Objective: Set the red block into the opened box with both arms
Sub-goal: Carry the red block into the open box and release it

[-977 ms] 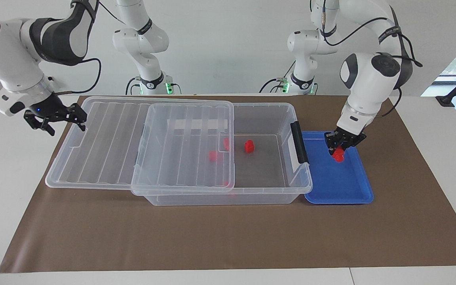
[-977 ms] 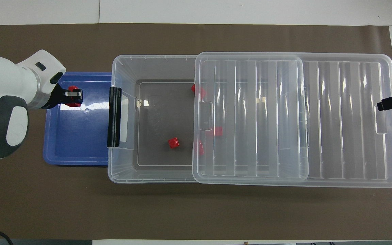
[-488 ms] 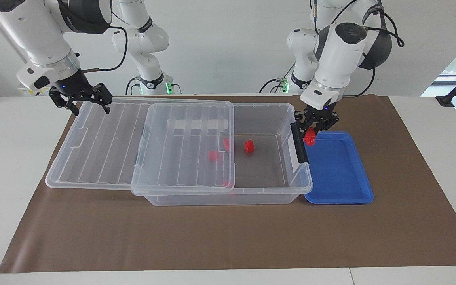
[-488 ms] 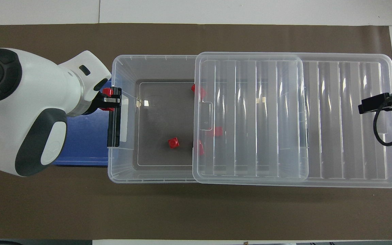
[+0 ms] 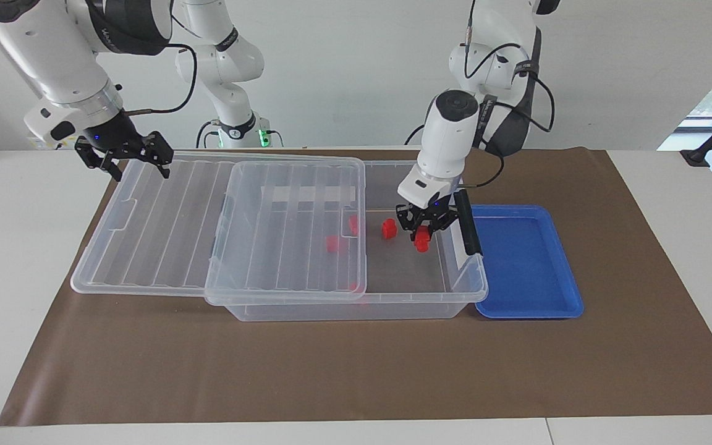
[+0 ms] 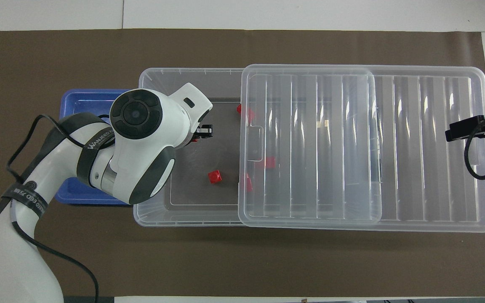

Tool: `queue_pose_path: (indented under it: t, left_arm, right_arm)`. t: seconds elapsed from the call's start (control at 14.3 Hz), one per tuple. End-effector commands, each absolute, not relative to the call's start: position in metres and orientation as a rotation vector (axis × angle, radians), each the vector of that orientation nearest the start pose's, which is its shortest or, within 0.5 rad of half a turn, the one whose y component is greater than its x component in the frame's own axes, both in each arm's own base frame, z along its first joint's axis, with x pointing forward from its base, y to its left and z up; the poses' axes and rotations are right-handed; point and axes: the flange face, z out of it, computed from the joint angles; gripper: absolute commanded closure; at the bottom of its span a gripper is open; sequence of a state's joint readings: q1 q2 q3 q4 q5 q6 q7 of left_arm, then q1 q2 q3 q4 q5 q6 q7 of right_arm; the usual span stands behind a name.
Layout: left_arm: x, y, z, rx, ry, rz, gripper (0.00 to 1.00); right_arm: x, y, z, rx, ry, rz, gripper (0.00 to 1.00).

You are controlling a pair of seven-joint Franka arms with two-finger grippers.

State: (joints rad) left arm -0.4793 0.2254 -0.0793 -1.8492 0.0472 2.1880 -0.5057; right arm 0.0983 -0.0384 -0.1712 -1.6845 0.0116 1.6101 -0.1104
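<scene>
Left gripper (image 5: 424, 227): fingers closed on the small bright red plastic block (image 5: 421, 240), which hangs directly below the fingertips with most of its body showing beneath them. Whether its long axis is upright or tilted cannot be told. In the overhead view the wrist hides the block; only the black finger ends (image 6: 203, 131) show.

Relation governing the coming move: the held block is over the uncovered part of the large clear plastic storage box (image 5: 455, 296), inside its rim, with bare floor straight below the fingers. The black latch (image 5: 468, 222) stands just beside the gripper toward the left arm's end of the table. Judgement: release needs only an opening of the fingers, perhaps after a short descent; no sideways travel appears necessary.

Outward from the fingers: a loose red piece (image 5: 389, 228) lies on the box floor close by, apart from the held block. Three more red pieces (image 5: 334, 243) lie under the ribbed clear lid (image 5: 164, 216), which is slid toward the right arm's end.

The shallow blue tray (image 5: 529, 272) carries no block.

Right gripper (image 5: 126, 156): fingers spread, holding nothing, waiting over the lid's outer edge.
</scene>
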Motion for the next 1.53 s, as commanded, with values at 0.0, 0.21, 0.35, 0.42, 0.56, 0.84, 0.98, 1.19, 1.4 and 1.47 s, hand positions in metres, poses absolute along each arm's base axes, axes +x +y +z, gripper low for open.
queue_pose_path:
  t: [0.0, 0.21, 0.35, 0.42, 0.56, 0.84, 0.98, 1.19, 1.4, 1.47]
  left_arm:
    - [0.538, -0.330, 0.383, -3.161, 0.101, -0.205, 1.00]
    - [0.538, -0.344, 0.340, -3.152, 0.148, -0.186, 1.00]
    - [0.538, -0.340, 0.321, -3.170, 0.148, -0.234, 1.00]
    - [0.539, -0.335, 0.317, -3.179, 0.141, -0.261, 1.00]
    - [0.542, -0.330, 0.315, -3.179, 0.133, -0.267, 1.00]
    - [0.547, -0.326, 0.317, -3.178, 0.116, -0.272, 0.11]
    - [0.546, -0.324, 0.327, -3.178, 0.110, -0.280, 0.00]
    - [0.540, -0.322, 0.371, -3.172, 0.106, -0.293, 0.00]
    - [0.530, -0.317, 0.423, -3.158, 0.102, -0.275, 0.00]
    - [0.525, -0.314, 0.441, -3.152, 0.099, -0.264, 0.00]
  right_arm:
    - [0.540, -0.042, 0.593, -3.115, -0.037, 0.053, 0.00]
    - [0.539, -0.042, 0.593, -3.114, -0.037, 0.055, 0.00]
    - [0.539, -0.042, 0.593, -3.114, -0.037, 0.057, 0.00]
    - [0.539, -0.042, 0.592, -3.114, -0.037, 0.060, 0.00]
    - [0.539, -0.042, 0.592, -3.114, -0.037, 0.060, 0.00]
    - [0.539, -0.042, 0.592, -3.114, -0.037, 0.060, 0.00]
    - [0.538, -0.042, 0.592, -3.113, -0.040, 0.062, 0.00]
    - [0.539, -0.042, 0.592, -3.114, -0.040, 0.060, 0.00]
    - [0.538, -0.043, 0.592, -3.113, -0.040, 0.062, 0.00]
    - [0.539, -0.044, 0.592, -3.114, -0.042, 0.057, 0.00]
